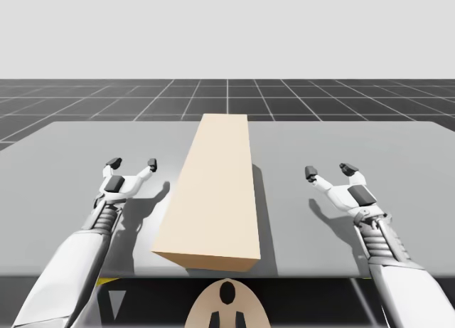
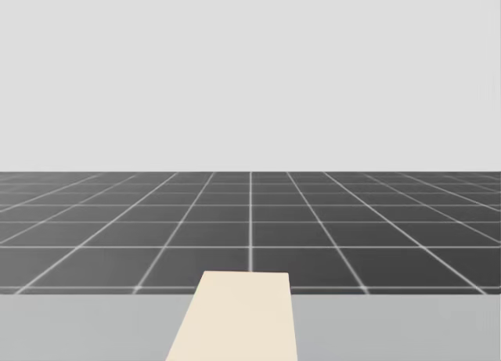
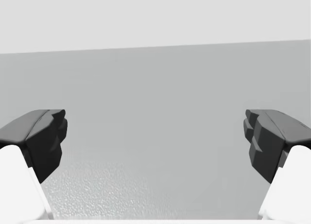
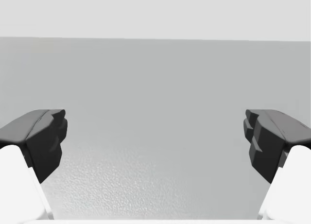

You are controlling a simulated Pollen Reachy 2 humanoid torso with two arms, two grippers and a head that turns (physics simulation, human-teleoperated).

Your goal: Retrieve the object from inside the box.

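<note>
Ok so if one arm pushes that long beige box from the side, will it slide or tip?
Probably slides rather than tips: the beige box lies long and low, flat on the table. Pushed near one end, it would likely swivel. Its plain flat faces look stiff.

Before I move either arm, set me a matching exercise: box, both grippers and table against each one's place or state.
1 tan box
2 left gripper
3 right gripper
4 table

A grey, under everything else
B open, on my left of the box
C lying lengthwise at the table's middle, no opening in sight
D open, on my right of the box

Pairs: 1-C, 2-B, 3-D, 4-A
</note>
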